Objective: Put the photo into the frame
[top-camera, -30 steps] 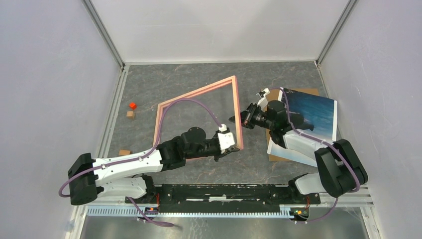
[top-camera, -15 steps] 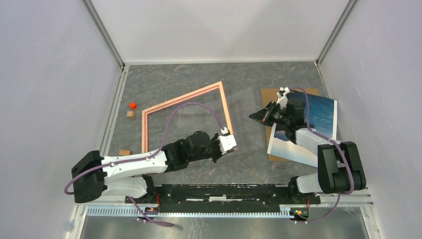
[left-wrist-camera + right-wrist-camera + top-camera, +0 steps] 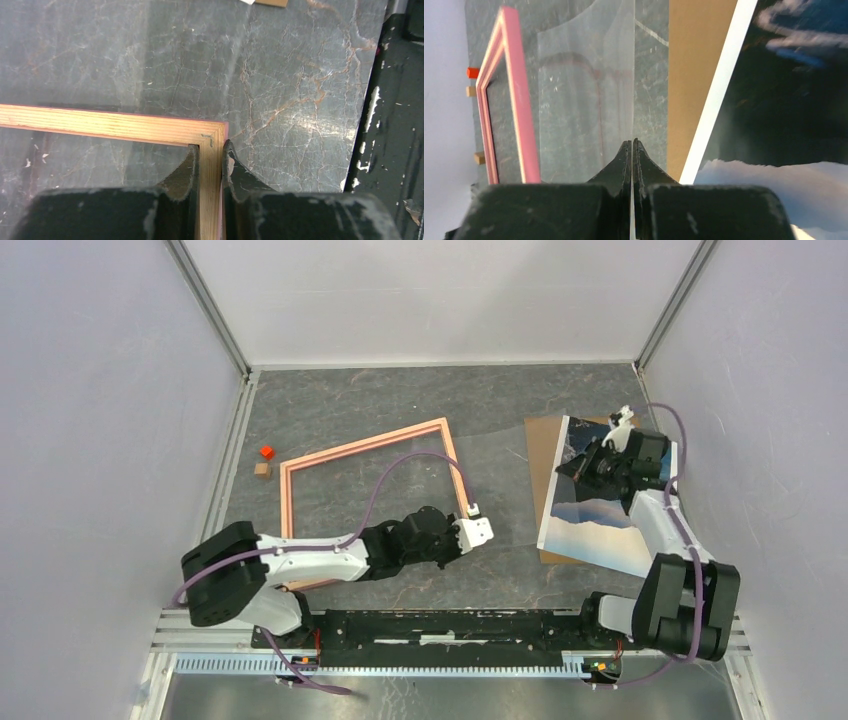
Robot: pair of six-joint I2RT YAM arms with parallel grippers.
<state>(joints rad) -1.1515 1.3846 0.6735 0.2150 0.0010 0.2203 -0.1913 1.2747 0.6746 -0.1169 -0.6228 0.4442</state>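
glossy landscape photo (image 3: 600, 525) not yet inside thin salmon-pink frame (image 3: 363, 442)
left end effector (image 3: 211, 150) grips its near-right corner; right end effector (image 3: 631, 145) closed.

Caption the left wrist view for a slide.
The left claw pinches one rail of the frame at its corner, over the grey marbled table.

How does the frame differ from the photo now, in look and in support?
The frame is an open salmon-pink outline showing the table through it; the photo is a solid print of dark cliffs and clouds. The left end effector grips the frame's rail near a corner; nothing grips the photo. The photo lies partly on a brown board; the frame does not. Both are large rectangles.
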